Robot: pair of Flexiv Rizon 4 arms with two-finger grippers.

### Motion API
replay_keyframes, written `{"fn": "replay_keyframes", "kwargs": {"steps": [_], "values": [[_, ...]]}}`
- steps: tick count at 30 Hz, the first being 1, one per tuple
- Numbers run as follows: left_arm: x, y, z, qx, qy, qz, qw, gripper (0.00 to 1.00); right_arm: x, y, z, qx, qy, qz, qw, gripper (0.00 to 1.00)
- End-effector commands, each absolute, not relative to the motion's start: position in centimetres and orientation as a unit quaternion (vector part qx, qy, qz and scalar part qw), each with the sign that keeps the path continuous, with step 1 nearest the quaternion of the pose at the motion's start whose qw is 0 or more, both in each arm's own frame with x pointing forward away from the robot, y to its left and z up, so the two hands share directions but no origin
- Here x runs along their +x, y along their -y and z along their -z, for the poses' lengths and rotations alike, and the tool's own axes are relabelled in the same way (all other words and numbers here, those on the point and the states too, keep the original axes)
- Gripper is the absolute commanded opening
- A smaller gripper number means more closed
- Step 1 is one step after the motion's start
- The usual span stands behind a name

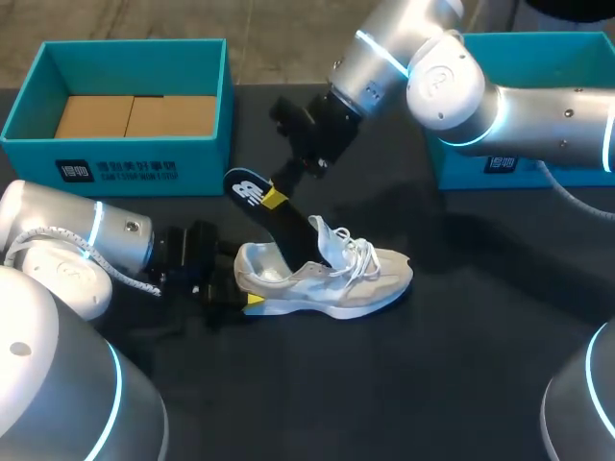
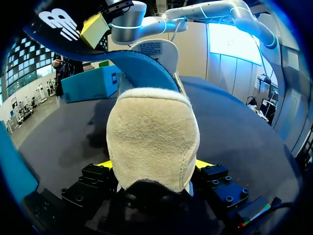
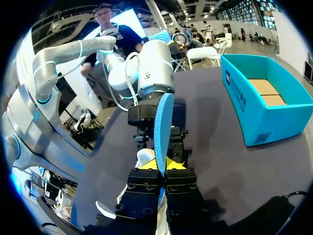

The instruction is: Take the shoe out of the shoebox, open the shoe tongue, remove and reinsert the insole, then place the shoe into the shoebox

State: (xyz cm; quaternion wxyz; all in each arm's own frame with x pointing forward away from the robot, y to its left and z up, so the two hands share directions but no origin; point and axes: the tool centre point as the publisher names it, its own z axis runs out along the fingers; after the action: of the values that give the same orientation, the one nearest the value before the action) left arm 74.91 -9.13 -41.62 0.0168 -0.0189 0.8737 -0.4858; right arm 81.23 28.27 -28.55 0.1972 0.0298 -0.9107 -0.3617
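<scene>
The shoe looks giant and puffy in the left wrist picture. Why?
Left wrist view: the fisheye camera sits right behind the heel of the shoe, which the left gripper holds, so the heel bulges and fills the view; head view: seen from above, the same shoe looks ordinary.

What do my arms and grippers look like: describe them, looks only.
The left arm and right arm are rounded silver-grey tubes with glowing cyan rings at the joints. A white braided cable runs along the left one. The left gripper and right gripper are black and blocky, with yellow fingertips.
</scene>
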Motion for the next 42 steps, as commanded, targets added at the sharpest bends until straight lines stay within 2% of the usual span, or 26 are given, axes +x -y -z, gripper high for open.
{"fn": "replay_keyframes", "kwargs": {"steps": [1,19,42], "values": [[75.0,9.2,41.8,-0.018,-0.875,0.484,0.016,0.00,81.2,-28.4,28.5,0.030,0.911,0.361,0.196,0.00],[75.0,9.2,41.8,-0.018,-0.875,0.484,0.016,0.00,81.4,-28.4,28.4,0.031,0.909,0.369,0.193,0.00],[75.0,9.2,41.8,-0.018,-0.875,0.484,0.016,0.00,84.7,-30.0,20.0,-0.019,0.898,0.420,0.129,0.00]]}}
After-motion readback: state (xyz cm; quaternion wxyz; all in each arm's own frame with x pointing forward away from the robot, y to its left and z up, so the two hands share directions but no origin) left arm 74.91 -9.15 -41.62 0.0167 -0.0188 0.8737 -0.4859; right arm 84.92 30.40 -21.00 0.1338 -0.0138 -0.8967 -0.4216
